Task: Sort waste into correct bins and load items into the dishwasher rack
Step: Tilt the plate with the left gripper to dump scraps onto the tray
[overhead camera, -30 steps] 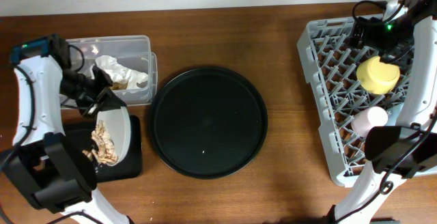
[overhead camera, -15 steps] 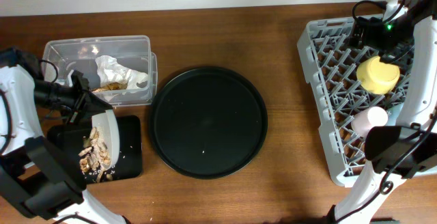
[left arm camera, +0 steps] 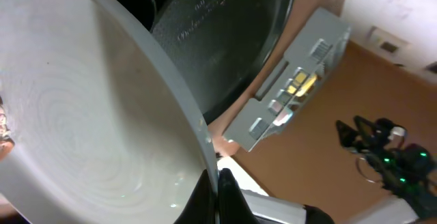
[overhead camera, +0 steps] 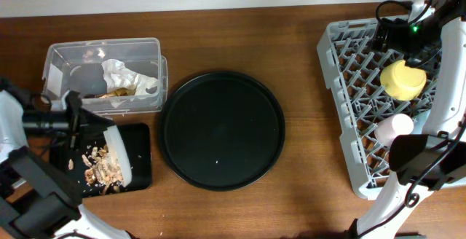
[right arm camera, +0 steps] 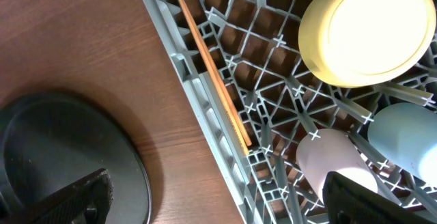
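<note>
Overhead: left gripper (overhead camera: pixel 93 124) pinches plate (overhead camera: pixel 121 155), tipped edge-down over black tray (overhead camera: pixel 142 146); rack (overhead camera: pixel 338 79) far right beneath splayed right gripper (right arm camera: pixel 215 198).

The left gripper (left arm camera: pixel 217 186) pinches the rim of the tilted pale grey plate (left arm camera: pixel 82 128); beyond it lie the round black tray (left arm camera: pixel 218 39) and the dishwasher rack (left arm camera: pixel 293 80)

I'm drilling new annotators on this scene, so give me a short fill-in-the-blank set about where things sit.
1. The food scraps lie on the flat black ___.
2. The crumpled wrapper lies inside the clear plastic ___.
3. The yellow bowl sits in the grey dishwasher ___.
4. The left hand is shut on the rim of a tilted grey ___.

Missing words: tray; tub; rack; plate.
</note>
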